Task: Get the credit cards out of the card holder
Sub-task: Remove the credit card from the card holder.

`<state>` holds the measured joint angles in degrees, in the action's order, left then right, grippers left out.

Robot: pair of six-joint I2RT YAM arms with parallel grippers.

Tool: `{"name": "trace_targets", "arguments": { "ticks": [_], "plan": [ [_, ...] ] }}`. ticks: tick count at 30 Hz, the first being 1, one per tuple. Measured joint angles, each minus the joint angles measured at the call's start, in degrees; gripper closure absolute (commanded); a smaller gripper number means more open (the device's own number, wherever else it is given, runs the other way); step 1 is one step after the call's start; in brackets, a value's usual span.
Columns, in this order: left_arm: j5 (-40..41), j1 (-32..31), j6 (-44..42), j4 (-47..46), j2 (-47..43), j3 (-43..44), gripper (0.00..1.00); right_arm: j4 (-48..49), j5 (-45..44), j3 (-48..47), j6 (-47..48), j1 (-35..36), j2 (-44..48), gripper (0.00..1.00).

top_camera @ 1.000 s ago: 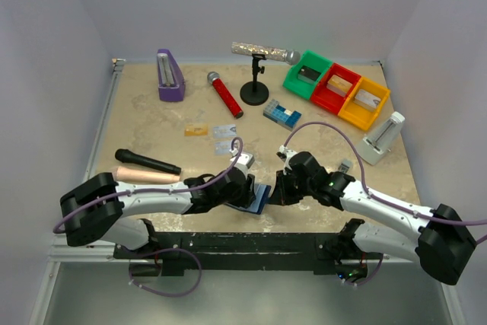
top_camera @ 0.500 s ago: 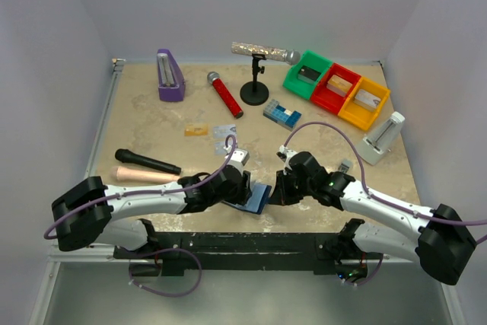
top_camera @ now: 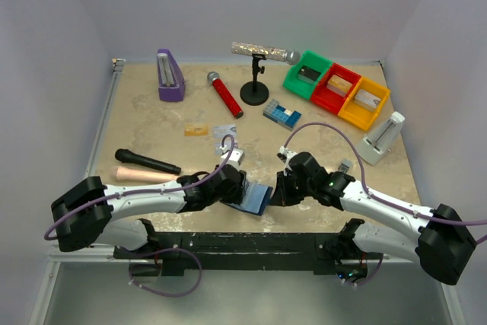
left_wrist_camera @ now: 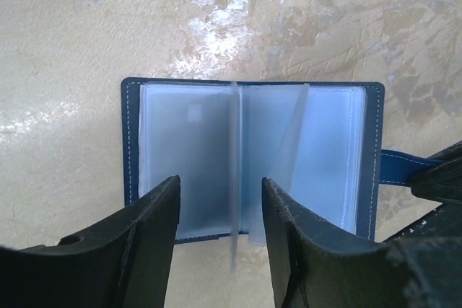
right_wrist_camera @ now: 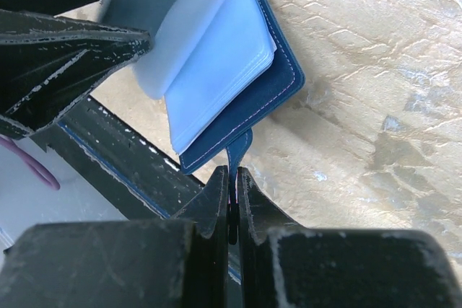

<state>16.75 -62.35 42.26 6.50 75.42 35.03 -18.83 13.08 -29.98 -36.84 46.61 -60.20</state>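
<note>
The card holder (left_wrist_camera: 195,149) lies open near the table's front edge (top_camera: 257,197), dark blue with pale sleeves. One thin sleeve stands up at its spine. My left gripper (left_wrist_camera: 220,214) is open, its fingers on either side of that sleeve and apart from it. A small pale square shows through the left pocket. My right gripper (right_wrist_camera: 232,178) is shut on the holder's blue closure tab (right_wrist_camera: 238,146). A gold credit card (top_camera: 196,130) and a silver one (top_camera: 224,129) lie on the table farther back.
A black microphone (top_camera: 148,162) and a beige cylinder (top_camera: 148,176) lie to the left. Farther back are a red microphone (top_camera: 225,94), a purple block (top_camera: 169,75), a microphone stand (top_camera: 255,89), a blue-and-white brick block (top_camera: 281,114), coloured bins (top_camera: 335,89) and a white device (top_camera: 382,138).
My left gripper has shifted slightly left over the holder and its fingers have spread a little. The holder now lies more open. The right gripper has kept its hold.
</note>
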Motion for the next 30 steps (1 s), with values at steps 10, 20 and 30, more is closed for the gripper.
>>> {"name": "trace_targets", "arguments": {
  "ticks": [10,20,30],
  "plan": [
    [1.1,0.1,0.0,2.1,0.0,0.0,0.46,-0.1,0.0,0.0,0.1,0.0,0.0,1.00],
    [1.2,0.1,-1.9,2.6,0.2,0.9,0.45,-0.1,0.0,0.0,0.0,0.0,0.0,1.00],
    [1.0,0.0,-5.6,3.1,3.8,5.6,0.45,0.0,0.0,0.0,0.0,0.0,0.0,1.00]
  ]
}}
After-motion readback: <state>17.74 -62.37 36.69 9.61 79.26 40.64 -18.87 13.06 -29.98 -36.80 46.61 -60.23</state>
